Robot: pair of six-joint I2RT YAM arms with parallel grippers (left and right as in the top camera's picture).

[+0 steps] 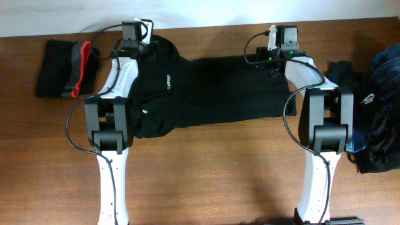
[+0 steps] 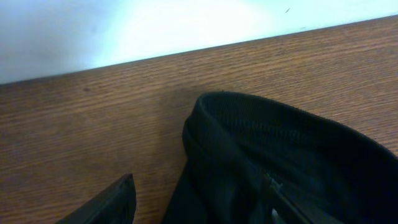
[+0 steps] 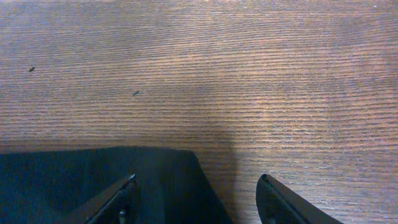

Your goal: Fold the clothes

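A large black shirt (image 1: 206, 87) lies spread across the far half of the table (image 1: 212, 162) between my two arms. My left gripper (image 1: 139, 28) is at its far left end, over the neck. In the left wrist view the ribbed collar (image 2: 261, 124) rises in front of the left gripper (image 2: 199, 180), which is open: one finger is over bare wood and the other over the fabric. My right gripper (image 1: 279, 34) is at the shirt's far right end. It is open too (image 3: 198, 183), and a flat corner of the shirt (image 3: 93, 180) lies between its fingers.
A folded black and red garment (image 1: 62, 69) lies at the far left. A heap of dark and blue clothes (image 1: 381, 112) sits at the right edge, close to the right arm. The table's back edge (image 2: 186, 53) and a white wall run just beyond the collar.
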